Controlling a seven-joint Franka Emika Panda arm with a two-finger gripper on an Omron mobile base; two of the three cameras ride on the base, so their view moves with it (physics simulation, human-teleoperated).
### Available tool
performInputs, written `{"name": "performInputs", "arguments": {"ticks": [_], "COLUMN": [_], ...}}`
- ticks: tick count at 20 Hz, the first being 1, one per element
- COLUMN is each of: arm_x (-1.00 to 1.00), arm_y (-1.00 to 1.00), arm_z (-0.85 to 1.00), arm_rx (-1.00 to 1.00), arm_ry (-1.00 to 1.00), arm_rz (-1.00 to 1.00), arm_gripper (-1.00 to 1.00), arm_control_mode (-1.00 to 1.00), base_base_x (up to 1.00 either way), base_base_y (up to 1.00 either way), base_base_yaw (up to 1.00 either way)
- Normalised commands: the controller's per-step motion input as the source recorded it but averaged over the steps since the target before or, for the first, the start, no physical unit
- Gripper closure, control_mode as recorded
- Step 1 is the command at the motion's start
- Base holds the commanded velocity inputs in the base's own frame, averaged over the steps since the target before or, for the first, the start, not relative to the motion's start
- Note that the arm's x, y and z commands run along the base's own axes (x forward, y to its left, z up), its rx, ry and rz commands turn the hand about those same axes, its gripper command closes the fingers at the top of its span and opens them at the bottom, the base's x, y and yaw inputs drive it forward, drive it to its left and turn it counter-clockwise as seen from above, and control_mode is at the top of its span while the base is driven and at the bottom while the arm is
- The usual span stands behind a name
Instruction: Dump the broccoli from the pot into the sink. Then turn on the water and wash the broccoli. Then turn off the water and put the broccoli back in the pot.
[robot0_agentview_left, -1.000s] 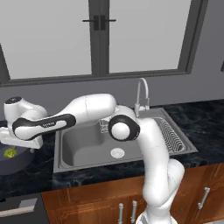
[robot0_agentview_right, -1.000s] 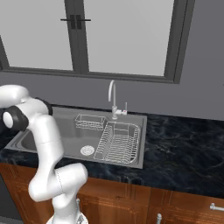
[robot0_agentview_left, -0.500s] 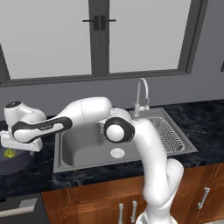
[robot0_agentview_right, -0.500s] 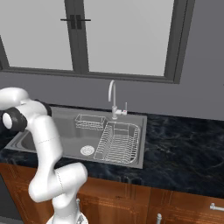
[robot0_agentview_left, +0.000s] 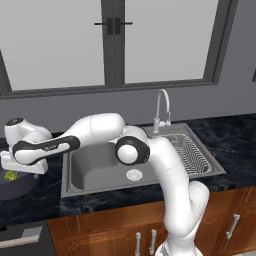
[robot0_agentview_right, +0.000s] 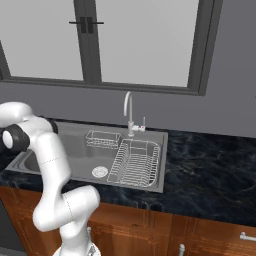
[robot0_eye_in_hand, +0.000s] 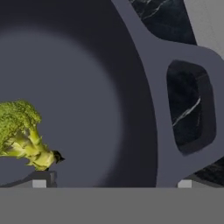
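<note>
Gripper (robot0_eye_in_hand: 111, 183) jaws are spread wide, straddling the rim of the pot (robot0_eye_in_hand: 144, 87) beside its loop handle. Broccoli (robot0_eye_in_hand: 22, 135) lies inside the pot, which stands on the countertop (robot0_agentview_left: 30, 200) left of the sink (robot0_agentview_left: 100, 165).

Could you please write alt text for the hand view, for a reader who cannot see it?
A small yellow-green broccoli floret lies inside a wide, dark blue-grey pot, seen close from above. The pot's loop handle juts right over dark marbled countertop.
</note>
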Motion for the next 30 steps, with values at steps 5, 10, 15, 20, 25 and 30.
{"name": "performInputs", "arguments": {"ticks": [5,10,15,20,25,30], "arm_x": [-0.01,0.0,0.0,-0.01,-0.19,-0.27], "arm_y": [0.07,0.16,0.06,0.0,-0.02,-0.46], "arm_z": [-0.5,-0.41,-0.57,-0.68,-0.4,-0.2], "arm_rx": [-0.04,-0.06,-0.03,-0.02,-0.04,0.0], "arm_ry": [0.0,0.02,0.0,0.0,0.0,-0.16], "arm_rz": [-0.04,-0.02,-0.03,-0.05,-0.01,-0.01], "arm_gripper": [-1.0,1.0,1.0,1.0,1.0,1.0], "arm_control_mode": [-1.0,-1.0,-1.0,-1.0,-1.0,-1.0], "base_base_x": [0.0,0.0,0.0,0.0,0.0,0.0], "base_base_y": [0.0,0.0,0.0,0.0,0.0,0.0], "base_base_yaw": [0.0,0.0,0.0,0.0,0.0,0.0]}}
